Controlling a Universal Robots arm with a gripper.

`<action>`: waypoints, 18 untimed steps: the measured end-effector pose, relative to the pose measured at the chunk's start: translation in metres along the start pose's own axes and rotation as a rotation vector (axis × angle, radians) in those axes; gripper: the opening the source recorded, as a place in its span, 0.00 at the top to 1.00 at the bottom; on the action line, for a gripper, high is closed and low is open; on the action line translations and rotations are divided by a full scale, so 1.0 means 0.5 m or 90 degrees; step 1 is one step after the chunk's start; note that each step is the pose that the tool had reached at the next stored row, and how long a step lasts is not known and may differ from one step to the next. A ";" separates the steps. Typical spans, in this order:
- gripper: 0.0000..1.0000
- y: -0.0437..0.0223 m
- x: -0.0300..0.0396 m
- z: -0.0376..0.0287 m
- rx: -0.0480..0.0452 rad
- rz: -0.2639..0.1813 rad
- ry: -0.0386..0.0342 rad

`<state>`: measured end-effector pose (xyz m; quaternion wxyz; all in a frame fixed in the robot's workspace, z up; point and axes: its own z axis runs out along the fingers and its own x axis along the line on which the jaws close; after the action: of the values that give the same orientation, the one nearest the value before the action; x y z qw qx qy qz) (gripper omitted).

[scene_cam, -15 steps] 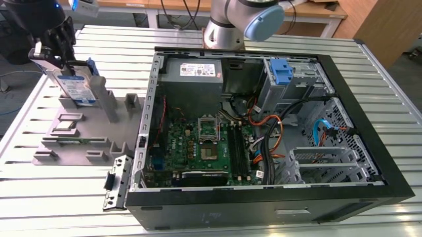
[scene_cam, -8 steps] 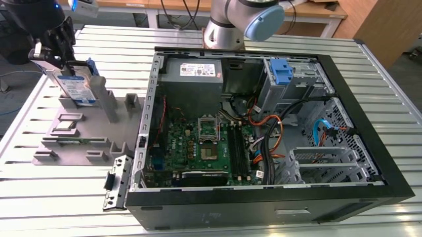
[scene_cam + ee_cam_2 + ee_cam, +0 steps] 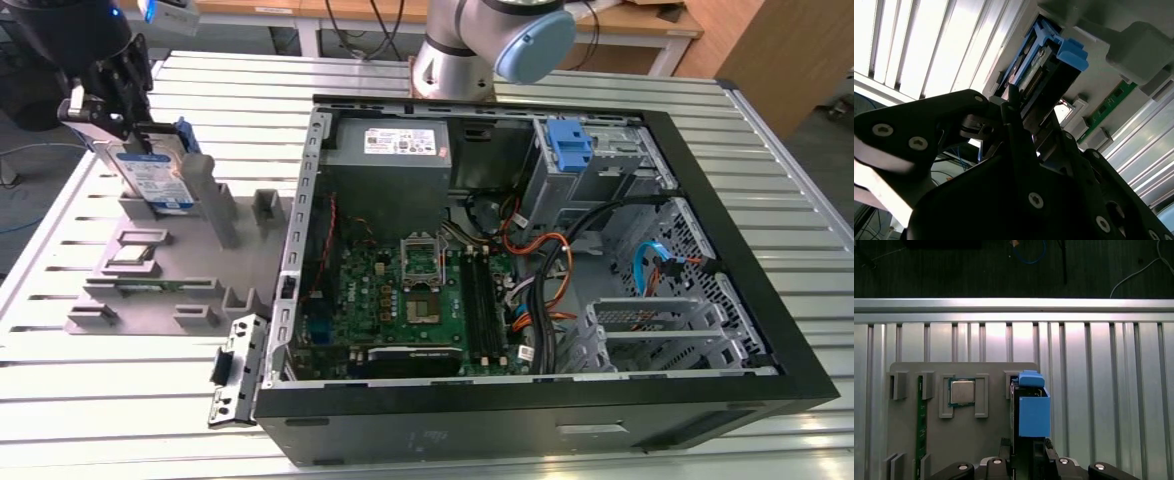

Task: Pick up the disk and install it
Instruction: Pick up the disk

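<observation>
- Gripping the disk (image 3: 151, 172) by its top edge, hand (image 3: 114, 120) looks clamped on it, contact partly hidden.
- Disk stands upright at grey fixture (image 3: 200, 275), long axis vertical, directly under hand, well apart from open case (image 3: 534, 425).

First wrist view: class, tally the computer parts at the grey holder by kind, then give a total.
disk: 1
chip: 1
memory stick: 1
Total: 3

Wears a pale blue joint cap (image 3: 537, 45) on a silver-grey arm (image 3: 447, 62) at twelve o'clock in the exterior view; carries round silver screws (image 3: 1064, 461) across a black gripper (image 3: 1026, 452).
</observation>
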<state>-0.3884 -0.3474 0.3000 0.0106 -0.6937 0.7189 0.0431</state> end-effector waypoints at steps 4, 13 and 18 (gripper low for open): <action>0.65 0.000 0.000 -0.004 0.0002 0.000 -0.0001; 0.65 0.000 -0.001 -0.009 0.0000 0.000 0.0000; 0.65 0.000 -0.001 -0.009 0.0000 0.000 0.0000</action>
<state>-0.3884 -0.3474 0.3046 0.0106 -0.6937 0.7189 0.0431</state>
